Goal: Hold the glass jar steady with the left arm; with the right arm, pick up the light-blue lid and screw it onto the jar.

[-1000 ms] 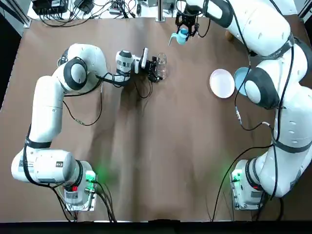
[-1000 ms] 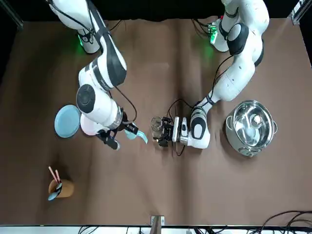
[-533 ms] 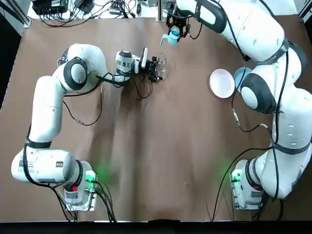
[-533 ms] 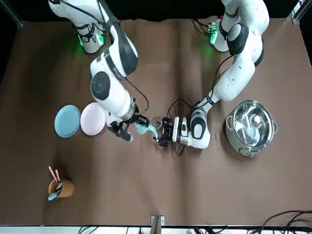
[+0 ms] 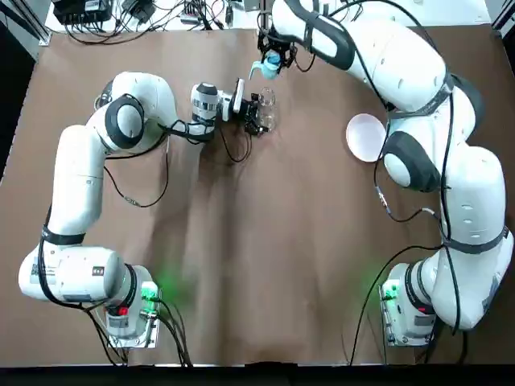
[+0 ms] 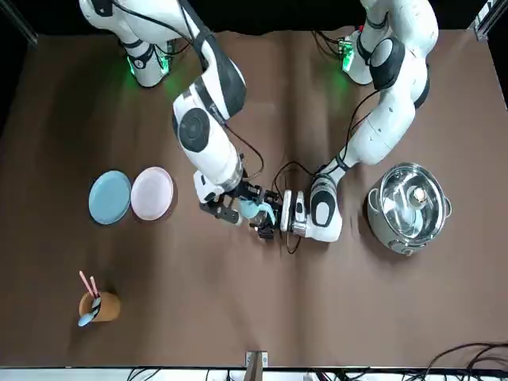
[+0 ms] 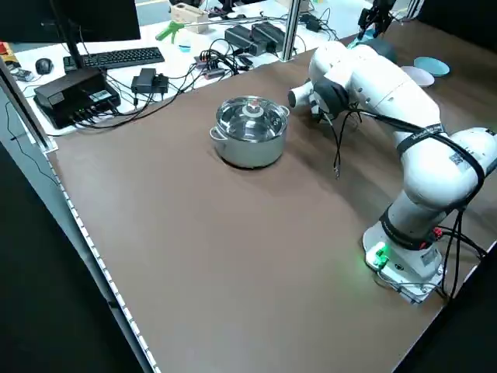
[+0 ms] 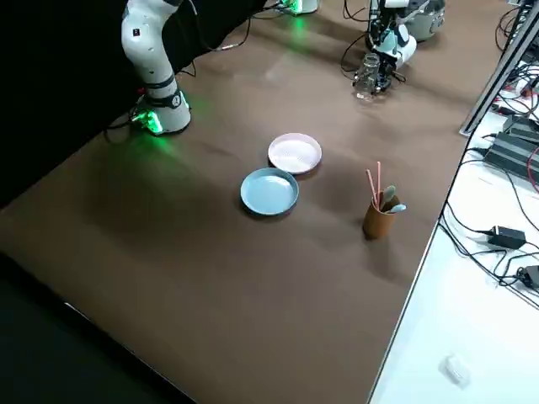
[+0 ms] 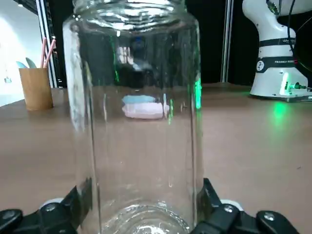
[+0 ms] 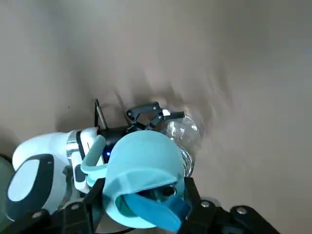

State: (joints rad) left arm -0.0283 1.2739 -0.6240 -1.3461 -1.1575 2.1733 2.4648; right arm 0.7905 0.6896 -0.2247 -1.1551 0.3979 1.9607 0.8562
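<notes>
The left gripper [image 5: 255, 113] is pinching the jar [image 9: 136, 122], standing upright at the table's far side. The right gripper [image 5: 272, 58] is clamping the lid [image 10: 139, 170] near the jar's mouth. If the lid is going on tilted or off-centre, it is risking cross-threading or knocking the jar askew

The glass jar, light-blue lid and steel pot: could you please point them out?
glass jar [image 9: 136, 122], left wrist view, front wall
light-blue lid [image 10: 141, 157], right wrist view, top
steel pot [image 7: 248, 150], left side view, side wall
</notes>
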